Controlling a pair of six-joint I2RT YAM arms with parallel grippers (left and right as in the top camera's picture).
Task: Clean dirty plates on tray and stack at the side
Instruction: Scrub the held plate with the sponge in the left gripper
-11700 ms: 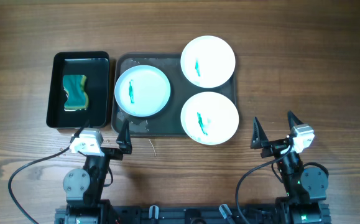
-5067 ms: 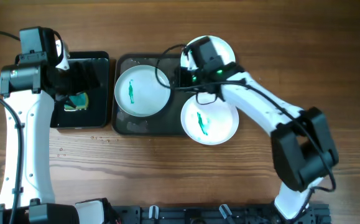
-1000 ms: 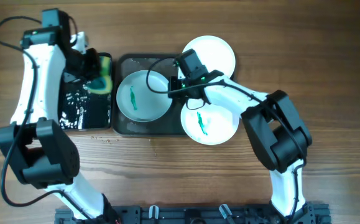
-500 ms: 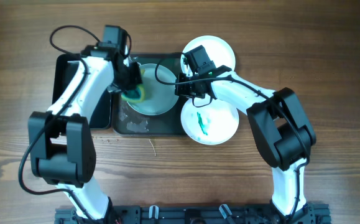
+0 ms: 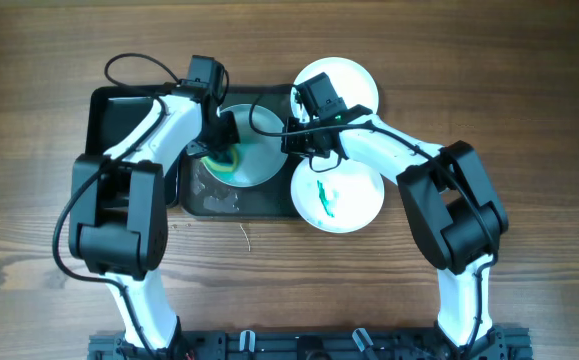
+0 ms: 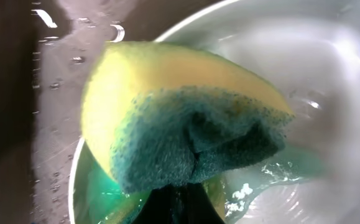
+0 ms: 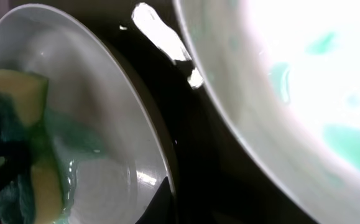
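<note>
Overhead: seeing the left end effector [image 5: 219,152] clamped on a sponge [image 5: 224,163], pressed into the plate [image 5: 259,150] on the tray [image 5: 219,203], centre-left. Also seeing the right end effector [image 5: 294,138] pinching that plate's right rim. Got two more smeared plates [image 5: 354,85] further right.

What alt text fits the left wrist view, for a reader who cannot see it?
A folded yellow-and-green sponge, held from below by the left tool, presses into a round white plate, with a wet teal-green smear under it. The wet dark grey tray shows at the left.
</note>
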